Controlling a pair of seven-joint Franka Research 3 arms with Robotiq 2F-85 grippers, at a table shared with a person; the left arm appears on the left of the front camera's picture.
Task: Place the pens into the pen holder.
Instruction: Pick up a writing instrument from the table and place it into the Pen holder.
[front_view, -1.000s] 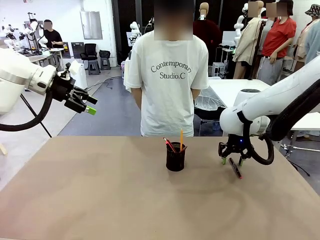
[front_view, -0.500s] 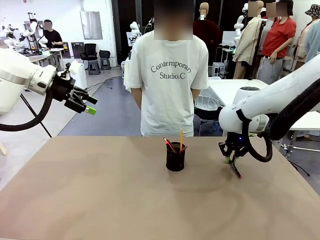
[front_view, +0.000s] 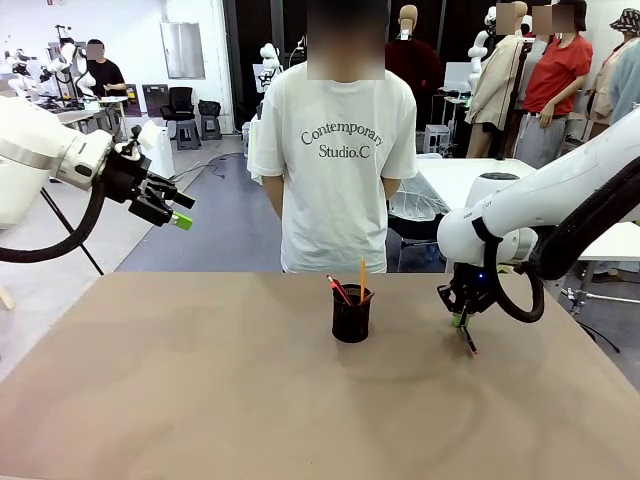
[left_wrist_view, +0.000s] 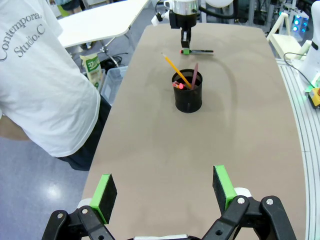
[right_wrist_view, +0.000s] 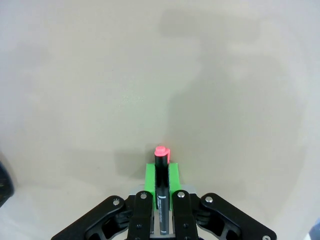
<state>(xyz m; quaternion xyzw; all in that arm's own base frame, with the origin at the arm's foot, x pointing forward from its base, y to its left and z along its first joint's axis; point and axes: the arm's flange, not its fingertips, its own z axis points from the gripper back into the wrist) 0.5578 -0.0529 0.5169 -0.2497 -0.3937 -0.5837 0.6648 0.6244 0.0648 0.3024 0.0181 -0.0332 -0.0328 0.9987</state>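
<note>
Right hand (right_wrist_view: 160, 172) grips black pen (right_wrist_view: 160, 175) lengthwise, red tip forward.

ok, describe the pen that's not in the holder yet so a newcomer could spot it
Start at the black mesh pen holder mid-table, then look toward the robot's right side, to the right gripper low over the table. The black pen with red tip is pinched between its green fingers, while the others stand in the holder.

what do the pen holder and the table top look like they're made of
Pen holder: looks like black metal mesh, matte, though the weave is too fine to make out clearly; it could be plastic.
Table top: smooth, matte tan surface without grain, probably laminate or coated board, showing soft shadows and no sharp glare.
</note>
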